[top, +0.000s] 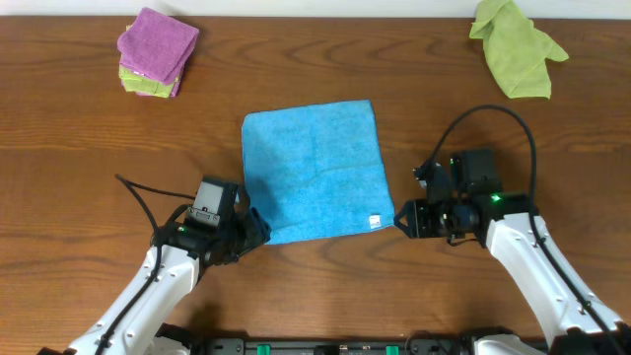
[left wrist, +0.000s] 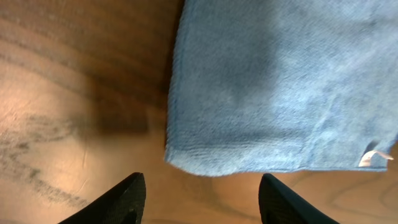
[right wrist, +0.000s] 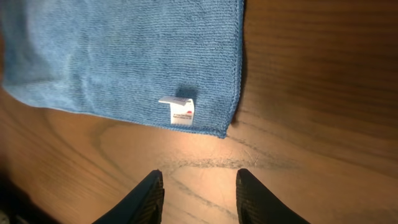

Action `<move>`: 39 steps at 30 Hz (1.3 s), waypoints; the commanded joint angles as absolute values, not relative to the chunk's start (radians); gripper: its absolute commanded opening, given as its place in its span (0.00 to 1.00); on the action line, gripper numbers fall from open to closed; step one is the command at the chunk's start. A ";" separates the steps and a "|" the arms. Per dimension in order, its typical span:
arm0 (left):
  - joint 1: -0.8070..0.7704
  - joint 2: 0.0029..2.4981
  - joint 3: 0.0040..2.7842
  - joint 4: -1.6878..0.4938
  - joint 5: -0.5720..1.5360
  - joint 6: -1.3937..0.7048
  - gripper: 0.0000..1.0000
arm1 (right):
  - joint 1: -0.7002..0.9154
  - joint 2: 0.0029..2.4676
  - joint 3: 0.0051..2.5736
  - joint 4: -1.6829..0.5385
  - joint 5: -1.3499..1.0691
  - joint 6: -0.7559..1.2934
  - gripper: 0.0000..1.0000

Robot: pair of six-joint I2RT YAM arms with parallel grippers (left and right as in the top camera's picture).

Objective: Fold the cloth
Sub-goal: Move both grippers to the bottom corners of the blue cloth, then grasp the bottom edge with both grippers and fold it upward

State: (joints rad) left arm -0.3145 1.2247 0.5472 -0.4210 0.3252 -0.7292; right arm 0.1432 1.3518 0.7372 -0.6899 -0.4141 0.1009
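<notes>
Sky-blue cloth (top: pixel 312 170) flat on the table (top: pixel 99 148); left fingers (top: pixel 256 227) and right fingers (top: pixel 402 218) spread, empty, beside its 2 near corners. Risk — a shallow pinch could slip, skewing the fold.

Dark wooden table (top: pixel 89 138) (glossy, grained), pale strip (top: pixel 325 8) beyond.

blue cloth (top: pixel 314 170) 1 | purple cloth (top: pixel 158 41) 1 | green cloths (top: pixel 518 44) (top: pixel 143 87) 2 | arms (top: pixel 148 286) (top: pixel 537 256) 2
</notes>
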 commanded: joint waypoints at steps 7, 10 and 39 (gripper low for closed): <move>-0.308 1.353 0.545 -0.323 0.349 -0.741 0.57 | 0.202 1.452 0.727 -0.630 -0.363 0.139 0.38; -0.308 1.367 0.545 -0.335 0.349 -0.741 0.57 | 0.202 1.498 0.727 -0.608 -0.364 0.153 0.38; -0.308 1.433 0.545 -0.310 0.393 -0.765 0.16 | 0.207 1.623 0.727 -0.527 -0.401 0.169 0.01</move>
State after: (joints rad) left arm -0.3096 1.4242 0.5495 -0.3069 0.3874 -0.7605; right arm 0.1951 1.6157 0.7353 -0.5297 -0.3801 0.1673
